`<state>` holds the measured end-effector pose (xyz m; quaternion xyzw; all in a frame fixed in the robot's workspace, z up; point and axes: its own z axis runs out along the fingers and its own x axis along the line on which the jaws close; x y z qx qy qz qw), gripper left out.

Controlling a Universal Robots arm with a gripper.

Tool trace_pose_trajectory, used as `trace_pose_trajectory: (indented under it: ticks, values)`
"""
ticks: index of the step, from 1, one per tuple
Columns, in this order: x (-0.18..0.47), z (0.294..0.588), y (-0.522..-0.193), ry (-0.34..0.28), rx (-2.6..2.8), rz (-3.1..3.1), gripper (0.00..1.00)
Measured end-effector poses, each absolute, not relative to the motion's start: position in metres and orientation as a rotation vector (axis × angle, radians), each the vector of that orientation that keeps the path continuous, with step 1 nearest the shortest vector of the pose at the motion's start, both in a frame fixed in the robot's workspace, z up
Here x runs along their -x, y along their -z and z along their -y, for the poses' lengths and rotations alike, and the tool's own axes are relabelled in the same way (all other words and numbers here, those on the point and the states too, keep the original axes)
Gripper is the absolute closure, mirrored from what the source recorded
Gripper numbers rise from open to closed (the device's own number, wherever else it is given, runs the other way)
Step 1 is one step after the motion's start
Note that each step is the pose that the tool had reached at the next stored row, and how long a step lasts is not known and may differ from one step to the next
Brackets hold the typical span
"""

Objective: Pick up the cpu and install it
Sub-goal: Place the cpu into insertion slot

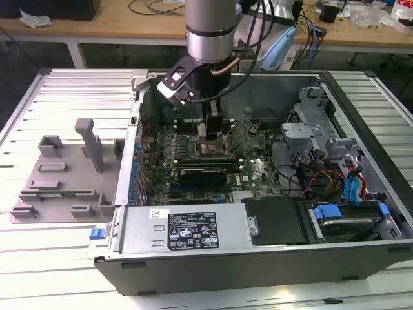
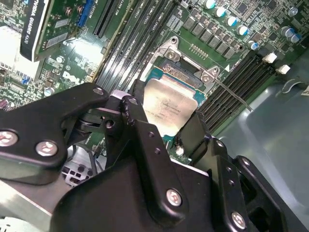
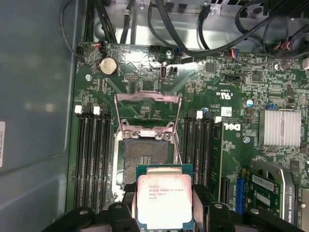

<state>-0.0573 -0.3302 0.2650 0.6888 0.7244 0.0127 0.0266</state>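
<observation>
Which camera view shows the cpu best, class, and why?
The first wrist view: the cpu faces the camera, its metal top plain between the fingers of the gripper. The second wrist view shows it tilted, its near edge behind the gripper. The exterior view, from farther off, shows the gripper low over the motherboard.

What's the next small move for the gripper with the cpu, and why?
Probably a short sideways shift toward the open load plate before any lowering. In the first wrist view the gripper is shut on the cpu, which overlaps only one edge of the open socket; most of its contact field is uncovered.
</observation>
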Motion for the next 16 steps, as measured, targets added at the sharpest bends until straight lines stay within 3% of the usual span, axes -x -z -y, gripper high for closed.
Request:
trace_pose_trajectory:
  ticks: [16]
  values:
    - [0.049, 0.330, -0.252, -0.021, -2.158, -2.228, 0.45]
